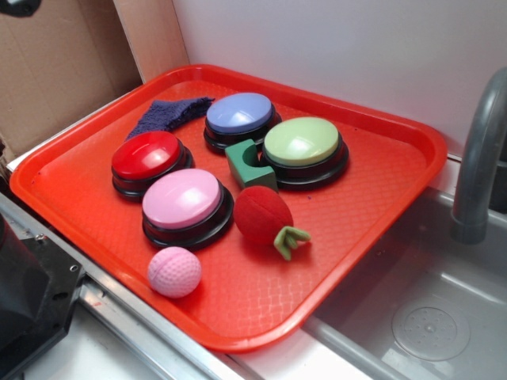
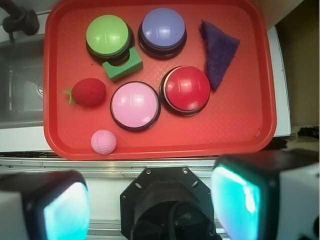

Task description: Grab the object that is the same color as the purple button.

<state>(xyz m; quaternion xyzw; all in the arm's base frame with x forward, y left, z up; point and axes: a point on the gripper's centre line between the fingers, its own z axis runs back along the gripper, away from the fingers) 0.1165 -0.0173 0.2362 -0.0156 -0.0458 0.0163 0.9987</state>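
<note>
A: Where's the purple cloth point(image 2: 218, 52) rel. to the purple button point(image 2: 162, 31)?

B: Just beside it, on the side away from the green button point(image 2: 108, 36). In the wrist view that's to the button's right; in the exterior view the cloth point(image 1: 168, 115) sits left of the purple button point(image 1: 239, 119), toward the tray's back-left corner. It lies flat on the red tray point(image 2: 240, 125), dark purple-blue w/ ragged edges (darker than the button's pale lavender top). Nothing on it.

A: Other stuff around the purple button?

B: Red button point(image 2: 185, 90) in front of it, nearer the camera in the wrist view, and its edge nearly meets the cloth's tip. Pink button point(image 2: 135, 105) next to the red one. Green block point(image 2: 122, 65) between the pink and green buttons, against the green one's base. Red strawberry toy point(image 2: 87, 92) and pink ball point(image 2: 103, 142) are well apart from the purple button, past the pink one.

A: Gripper?

B: The gripper point(image 2: 150, 205) is at the wrist view's bottom edge, off the tray, on the far side of the red and pink buttons from the purple button. Fingers point(image 2: 240, 200) spread wide apart, holding nothing. Not touching anything on the tray
</note>
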